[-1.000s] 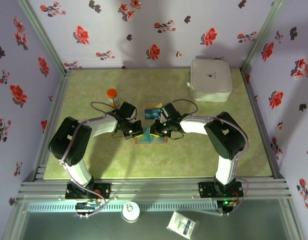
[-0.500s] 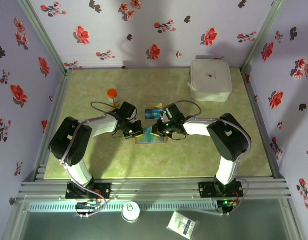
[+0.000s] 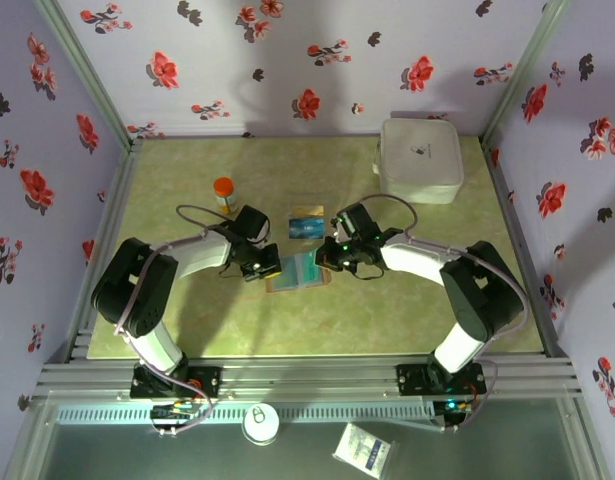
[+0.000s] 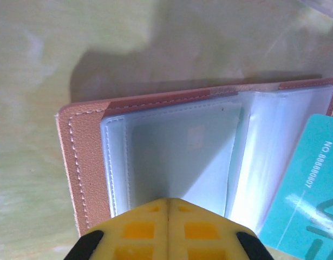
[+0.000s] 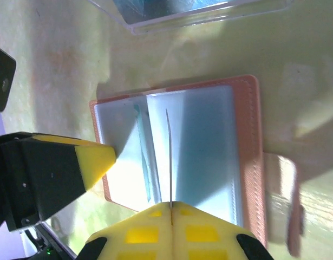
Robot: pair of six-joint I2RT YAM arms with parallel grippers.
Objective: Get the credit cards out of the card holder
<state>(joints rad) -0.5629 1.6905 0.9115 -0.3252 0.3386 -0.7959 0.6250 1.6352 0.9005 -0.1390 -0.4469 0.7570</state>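
Having just pinched shut on the teal card [image 4: 309, 184], our right gripper [image 5: 170, 208] is sliding it rightward out of the open card holder [image 4: 82, 162] lying mid-way across the table [image 3: 187, 200], while our left gripper [image 4: 167, 205], jaws together, is pinning its left page, so one card is coming free.
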